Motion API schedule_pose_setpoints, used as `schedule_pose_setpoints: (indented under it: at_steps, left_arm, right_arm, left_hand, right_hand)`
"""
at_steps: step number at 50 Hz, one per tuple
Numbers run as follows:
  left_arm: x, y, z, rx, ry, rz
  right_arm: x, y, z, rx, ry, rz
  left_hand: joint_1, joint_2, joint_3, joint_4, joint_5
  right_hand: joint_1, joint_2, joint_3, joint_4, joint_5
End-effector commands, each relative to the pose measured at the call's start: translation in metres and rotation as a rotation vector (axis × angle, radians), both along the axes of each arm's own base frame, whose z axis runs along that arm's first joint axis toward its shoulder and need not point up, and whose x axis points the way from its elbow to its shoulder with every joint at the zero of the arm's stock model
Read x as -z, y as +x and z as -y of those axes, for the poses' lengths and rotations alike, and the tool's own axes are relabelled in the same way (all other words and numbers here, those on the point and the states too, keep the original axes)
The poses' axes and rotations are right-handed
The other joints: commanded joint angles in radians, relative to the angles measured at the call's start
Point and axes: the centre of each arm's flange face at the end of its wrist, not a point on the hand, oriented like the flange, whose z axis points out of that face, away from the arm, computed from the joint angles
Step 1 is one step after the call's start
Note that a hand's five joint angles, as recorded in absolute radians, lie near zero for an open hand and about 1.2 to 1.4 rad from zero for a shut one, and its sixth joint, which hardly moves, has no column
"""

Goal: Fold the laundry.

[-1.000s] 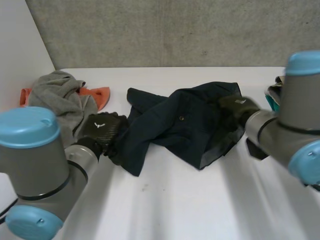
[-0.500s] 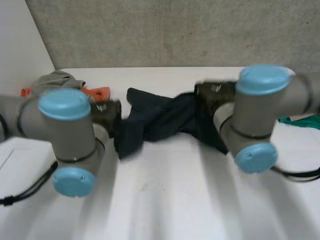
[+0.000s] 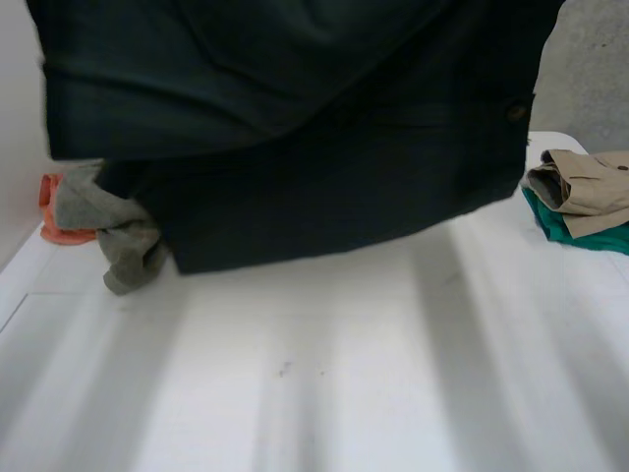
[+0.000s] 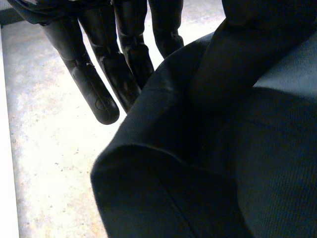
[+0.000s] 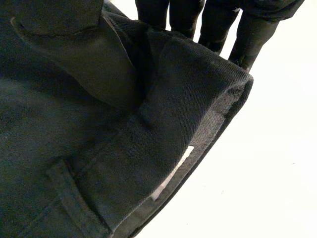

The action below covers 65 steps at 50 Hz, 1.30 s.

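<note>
I am logging the garment (image 3: 295,128) as plain dark navy, my left hand (image 4: 99,84) and right hand (image 5: 215,22) black. Also logging: white table (image 3: 344,374), grey cloth (image 3: 123,246), orange cloth (image 3: 51,228), beige cloth (image 3: 590,182), green cloth (image 3: 575,236).

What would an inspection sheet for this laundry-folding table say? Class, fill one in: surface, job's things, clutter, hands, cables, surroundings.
surface: white table, bare at the front, faint specks near the middle.
job's things: dark garment held up, hanging across the head view; grey cloth crumpled at the left against an orange cloth; beige garment folded on a green garment at the right.
clutter: nothing seen.
hands: left hand pinches one edge of the dark garment; right hand pinches another edge.
cables: nothing seen.
surroundings: grey concrete wall behind the table.
</note>
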Motion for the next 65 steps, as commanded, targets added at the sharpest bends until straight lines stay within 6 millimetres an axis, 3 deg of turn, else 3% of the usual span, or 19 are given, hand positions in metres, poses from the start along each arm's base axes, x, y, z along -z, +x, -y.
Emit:
schedule_pose_setpoints:
  at_steps: [1, 6, 7, 15, 18, 21, 22, 24, 27, 30, 32, 36, 37, 40, 44, 48, 56, 60, 65]
  left_arm:
    - [0.038, -0.025, 0.046, 0.018, 0.095, 0.073]
    - [0.103, -0.037, 0.106, 0.006, 0.229, 0.156]
    - [0.129, -0.044, 0.123, 0.016, 0.277, 0.186]
    - [0.241, -0.076, 0.19, 0.07, 0.364, 0.255]
    - [0.259, -0.08, 0.207, 0.073, 0.342, 0.249]
    - [0.271, -0.086, 0.22, 0.073, 0.308, 0.236]
    - [0.271, -0.087, 0.223, 0.073, 0.3, 0.231]
    - [0.259, -0.086, 0.227, 0.054, 0.263, 0.206]
    - [0.25, -0.082, 0.227, 0.021, 0.256, 0.186]
    - [0.239, -0.083, 0.219, 0.013, 0.259, 0.178]
    - [0.213, -0.076, 0.205, 0.001, 0.249, 0.168]
    - [0.188, -0.057, 0.173, -0.017, 0.301, 0.185]
    - [0.181, -0.05, 0.154, -0.013, 0.326, 0.197]
    - [0.179, -0.04, 0.129, -0.009, 0.371, 0.219]
    - [0.196, -0.024, 0.081, 0.012, 0.507, 0.288]
    - [0.233, -0.005, 0.023, 0.039, 0.701, 0.409]
    - [0.303, 0.004, -0.058, 0.122, 0.857, 0.685]
    - [0.326, 0.006, -0.067, 0.13, 0.855, 0.747]
    - [0.349, 0.002, -0.056, 0.124, 0.846, 0.743]
  right_arm:
    - [0.019, 0.008, 0.025, -0.008, 0.082, 0.026]
    - [0.092, 0.023, 0.085, 0.011, 0.301, 0.014]
    - [0.103, 0.025, 0.093, 0.012, 0.329, 0.013]
    - [0.203, 0.05, 0.16, 0.035, 0.423, 0.058]
    - [0.241, 0.061, 0.184, 0.074, 0.377, 0.084]
    - [0.271, 0.072, 0.204, 0.098, 0.326, 0.069]
    - [0.276, 0.075, 0.206, 0.1, 0.32, 0.055]
    - [0.279, 0.076, 0.21, 0.112, 0.305, 0.037]
    - [0.256, 0.074, 0.208, 0.115, 0.264, 0.05]
    - [0.22, 0.063, 0.201, 0.126, 0.224, 0.067]
    - [0.192, 0.055, 0.186, 0.115, 0.212, 0.052]
    - [0.166, 0.039, 0.165, 0.099, 0.232, -0.016]
    - [0.163, 0.036, 0.159, 0.088, 0.243, -0.041]
    - [0.16, 0.023, 0.138, 0.053, 0.313, -0.144]
    - [0.183, 0.003, 0.12, 0.047, 0.454, -0.276]
    - [0.209, -0.016, 0.097, 0.06, 0.593, -0.388]
    - [0.275, -0.033, 0.06, -0.013, 0.769, -0.545]
    - [0.297, -0.035, 0.058, -0.049, 0.741, -0.526]
    - [0.314, -0.033, 0.061, -0.066, 0.667, -0.5]
  left_hand:
    - [0.235, 0.2, 0.204, 0.199, 0.241]
    - [0.235, 0.2, 0.204, 0.199, 0.241]
    - [0.235, 0.2, 0.204, 0.199, 0.241]
    - [0.235, 0.2, 0.204, 0.199, 0.241]
    - [0.235, 0.2, 0.204, 0.199, 0.241]
    - [-0.777, -0.812, -0.808, -0.814, -0.771]
    - [-0.986, -1.022, -1.018, -1.023, -0.981]
    - [-0.986, -1.022, -1.018, -1.023, -0.981]
    - [-0.986, -1.022, -1.018, -1.023, -0.981]
    - [-0.986, -1.022, -1.018, -1.023, -0.981]
    - [-0.986, -1.022, -1.018, -1.023, -0.981]
    - [-0.977, -1.012, -1.008, -1.014, -0.971]
    - [-0.956, -0.992, -0.988, -0.993, -0.951]
    - [-0.93, -0.965, -0.961, -0.967, -0.924]
    - [-0.836, -0.872, -0.867, -0.873, -0.831]
    - [-0.725, -0.76, -0.756, -0.761, -0.719]
    - [-0.654, -0.689, -0.685, -0.691, -0.648]
    - [-0.663, -0.698, -0.694, -0.699, -0.657]
    - [-0.663, -0.698, -0.694, -0.7, -0.657]
  right_hand:
    - [0.266, 0.221, 0.209, 0.204, 0.214]
    - [0.266, 0.221, 0.209, 0.204, 0.214]
    - [0.266, 0.221, 0.209, 0.204, 0.214]
    - [0.266, 0.221, 0.209, 0.204, 0.214]
    - [0.116, 0.071, 0.059, 0.054, 0.064]
    - [-0.956, -1.001, -1.013, -1.018, -1.008]
    - [-0.956, -1.001, -1.013, -1.018, -1.008]
    - [-0.956, -1.001, -1.013, -1.018, -1.008]
    - [-0.956, -1.001, -1.013, -1.018, -1.008]
    - [-0.956, -1.001, -1.013, -1.018, -1.008]
    - [-0.956, -1.001, -1.013, -1.018, -1.008]
    - [-0.956, -1.001, -1.013, -1.018, -1.008]
    - [-0.956, -1.001, -1.013, -1.018, -1.008]
    - [-0.956, -1.001, -1.013, -1.018, -1.008]
    - [-0.956, -1.001, -1.013, -1.018, -1.008]
    - [-0.908, -0.953, -0.965, -0.97, -0.96]
    - [-0.787, -0.832, -0.844, -0.849, -0.839]
    - [-0.766, -0.812, -0.824, -0.828, -0.819]
    - [-0.725, -0.771, -0.783, -0.787, -0.778]
